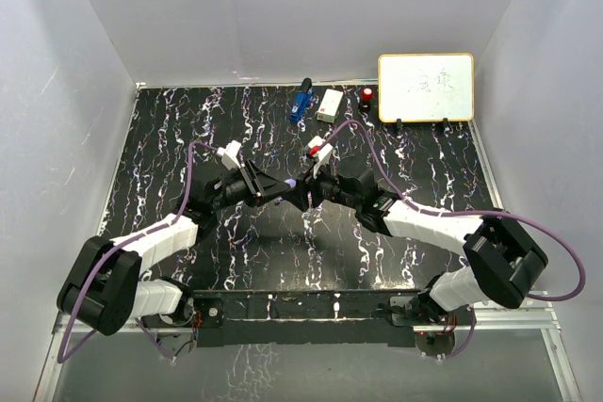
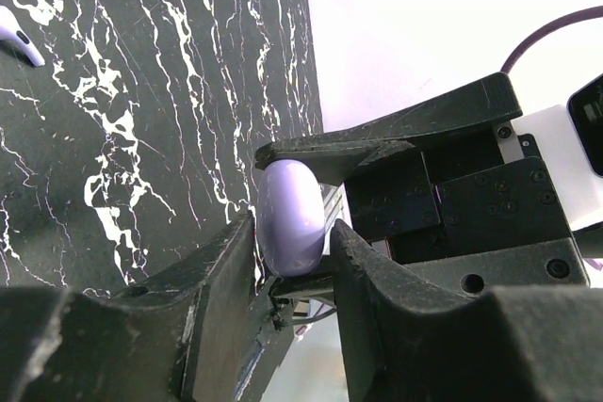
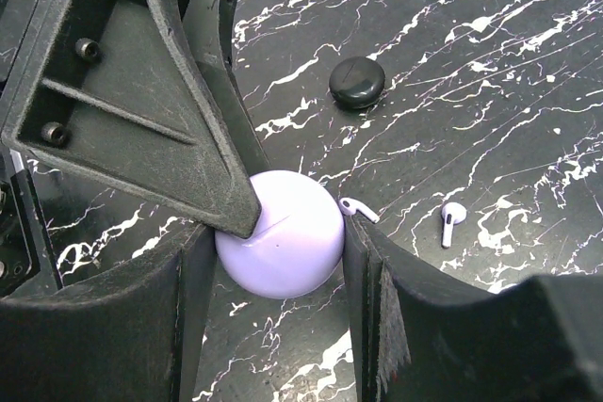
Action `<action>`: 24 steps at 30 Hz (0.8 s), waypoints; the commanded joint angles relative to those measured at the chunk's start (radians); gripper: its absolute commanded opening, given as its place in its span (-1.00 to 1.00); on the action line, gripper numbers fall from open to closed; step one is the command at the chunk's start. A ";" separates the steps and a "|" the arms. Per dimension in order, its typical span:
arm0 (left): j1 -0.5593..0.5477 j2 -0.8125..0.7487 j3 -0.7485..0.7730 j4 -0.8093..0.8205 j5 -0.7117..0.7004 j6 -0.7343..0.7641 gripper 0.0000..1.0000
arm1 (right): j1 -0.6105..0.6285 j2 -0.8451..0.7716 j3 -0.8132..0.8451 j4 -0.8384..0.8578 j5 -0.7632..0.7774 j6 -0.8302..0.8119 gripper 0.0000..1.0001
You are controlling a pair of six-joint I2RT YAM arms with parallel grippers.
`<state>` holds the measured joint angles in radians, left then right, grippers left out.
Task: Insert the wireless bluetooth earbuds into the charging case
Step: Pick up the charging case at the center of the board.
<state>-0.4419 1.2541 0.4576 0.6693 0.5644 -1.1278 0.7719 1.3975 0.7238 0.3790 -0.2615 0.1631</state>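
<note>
The charging case [image 3: 287, 242] is a round lavender puck, lid shut, held well above the black marbled table. My right gripper [image 3: 278, 253] is shut on its two sides. My left gripper [image 2: 294, 233] pinches the same case [image 2: 292, 218] across its thin edge, one left finger [image 3: 141, 110] lying over its upper left. Both grippers meet mid-table [image 1: 300, 185]. Two pale lavender earbuds lie loose on the table, one [image 3: 358, 207] right beside my right finger, another [image 3: 450, 221] further right. One earbud [image 2: 19, 35] shows at the left wrist view's top left.
A black round puck [image 3: 356, 80] lies on the table beyond the case. At the back edge stand a blue gadget [image 1: 301, 104], a small white box [image 1: 330, 105], a red-topped item [image 1: 366, 95] and a whiteboard [image 1: 426, 88]. White walls enclose three sides.
</note>
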 commanded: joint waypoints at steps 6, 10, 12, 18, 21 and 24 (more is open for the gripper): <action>-0.009 -0.010 -0.001 0.042 0.001 -0.003 -0.53 | -0.005 -0.034 0.026 0.084 -0.010 0.007 -0.66; -0.011 -0.008 0.002 0.044 0.002 -0.002 -0.72 | -0.006 -0.032 0.028 0.086 -0.012 0.009 -0.66; -0.011 -0.007 0.003 0.047 0.005 -0.001 -0.85 | -0.008 -0.029 0.030 0.087 -0.015 0.012 -0.65; -0.012 -0.004 0.001 0.060 0.003 -0.004 -1.00 | -0.011 -0.019 0.038 0.086 -0.026 0.021 -0.28; -0.011 -0.015 0.000 0.046 -0.018 0.001 -1.00 | -0.016 -0.020 0.039 0.084 -0.032 0.030 0.33; -0.011 -0.028 0.008 0.006 -0.042 0.015 -1.00 | -0.023 -0.049 0.027 0.087 -0.017 0.040 0.51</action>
<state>-0.4473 1.2556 0.4576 0.6907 0.5537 -1.1370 0.7612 1.3975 0.7238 0.3939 -0.2768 0.1852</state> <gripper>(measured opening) 0.255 0.719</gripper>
